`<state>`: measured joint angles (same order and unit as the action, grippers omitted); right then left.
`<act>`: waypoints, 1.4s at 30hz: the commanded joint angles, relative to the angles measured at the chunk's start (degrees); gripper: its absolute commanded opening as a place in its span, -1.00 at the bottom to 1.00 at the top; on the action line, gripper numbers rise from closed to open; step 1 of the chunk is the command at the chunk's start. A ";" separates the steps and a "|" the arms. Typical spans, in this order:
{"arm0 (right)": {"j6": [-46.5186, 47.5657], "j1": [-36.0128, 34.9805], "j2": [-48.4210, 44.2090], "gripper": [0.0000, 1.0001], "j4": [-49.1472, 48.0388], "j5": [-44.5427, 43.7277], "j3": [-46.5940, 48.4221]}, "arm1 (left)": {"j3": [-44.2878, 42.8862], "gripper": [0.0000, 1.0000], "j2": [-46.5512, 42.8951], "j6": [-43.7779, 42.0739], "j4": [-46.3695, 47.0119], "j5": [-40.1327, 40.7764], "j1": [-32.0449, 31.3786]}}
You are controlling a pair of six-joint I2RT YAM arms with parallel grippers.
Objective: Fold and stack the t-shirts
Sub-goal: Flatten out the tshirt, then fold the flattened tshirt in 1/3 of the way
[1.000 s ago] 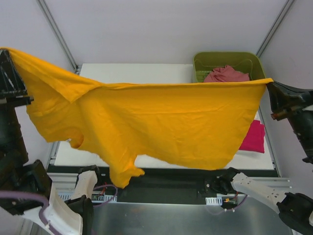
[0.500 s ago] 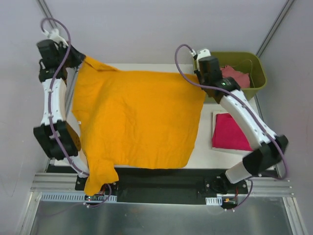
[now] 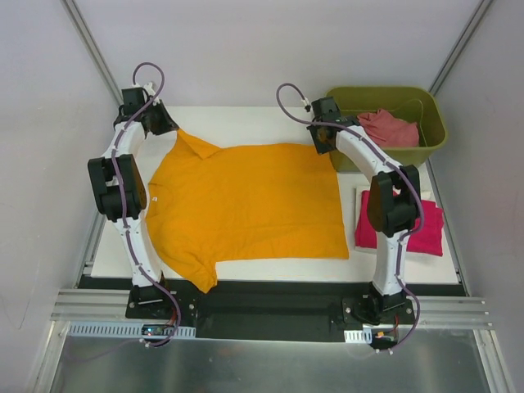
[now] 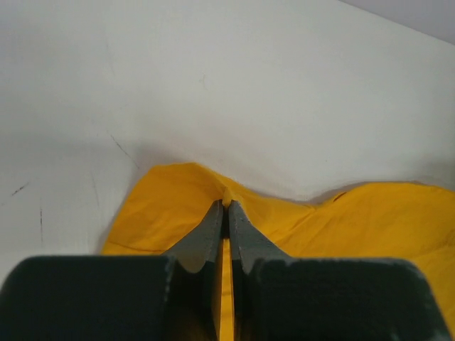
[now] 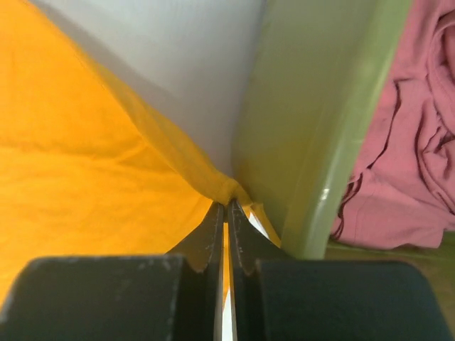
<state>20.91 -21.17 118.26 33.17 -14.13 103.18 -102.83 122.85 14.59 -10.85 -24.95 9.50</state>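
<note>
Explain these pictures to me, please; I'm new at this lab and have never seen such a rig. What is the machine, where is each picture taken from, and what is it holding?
These are two robot arms bolted at the near edge of a white table. The wide picture comes from a fixed camera overhead; each close-up comes from a camera on one wrist, looking along its dark fingers. An orange-yellow t-shirt lies spread out on the table. The left gripper is shut on its far left corner, the right gripper on its far right corner, beside the olive-green bin. A salmon-pink t-shirt lies crumpled in that bin; a magenta t-shirt lies folded on the table's right side.
</note>
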 commanded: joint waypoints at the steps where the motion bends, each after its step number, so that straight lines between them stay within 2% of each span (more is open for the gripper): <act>1: -0.96 1.13 -0.75 -0.99 -2.32 -1.33 4.05 | -4.75 -1.00 0.29 -1.67 2.33 1.74 0.79; 5: -0.43 1.13 -2.24 -0.99 -1.97 -2.66 2.48 | -1.07 -1.00 -3.65 -0.71 2.15 3.50 0.79; 12: -0.25 1.13 -7.94 -0.99 -2.49 -2.39 -3.50 | 15.95 -1.00 -16.39 2.02 2.24 9.30 -0.88; 24: 2.74 1.13 -11.64 -0.99 -2.58 -1.95 -8.34 | 45.49 -1.00 -43.64 16.34 1.89 16.25 -2.02; 27: 3.17 1.13 -11.99 -0.99 -2.49 -2.92 -8.78 | 50.25 -1.00 -50.15 19.68 0.05 17.91 -2.38; 28: 3.44 1.13 -12.08 -0.99 -2.49 -3.09 -8.96 | 51.14 -1.00 -51.73 20.82 -0.65 19.14 -2.46; 29: 3.61 1.22 -12.17 -0.99 -2.49 -3.18 -9.13 | 51.58 -1.00 -54.70 21.70 -3.53 23.76 -2.55; 32: 3.79 1.57 -12.35 -0.99 -2.41 -4.06 -9.48 | 52.03 -1.00 -59.37 23.37 -7.24 28.10 -3.08; 37: 3.53 2.27 -12.96 -0.99 -2.14 -5.29 -9.75 | 54.22 -1.00 -65.79 26.10 -11.03 28.82 -5.19; 42: 3.79 2.62 -13.40 -1.00 -1.97 -5.12 -10.28 | 56.15 -1.00 -67.83 26.63 -13.49 29.78 -5.63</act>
<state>23.75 -19.62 109.10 31.53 -17.32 93.12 -48.45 56.12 39.11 -20.80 2.04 4.03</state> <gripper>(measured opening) 0.018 0.009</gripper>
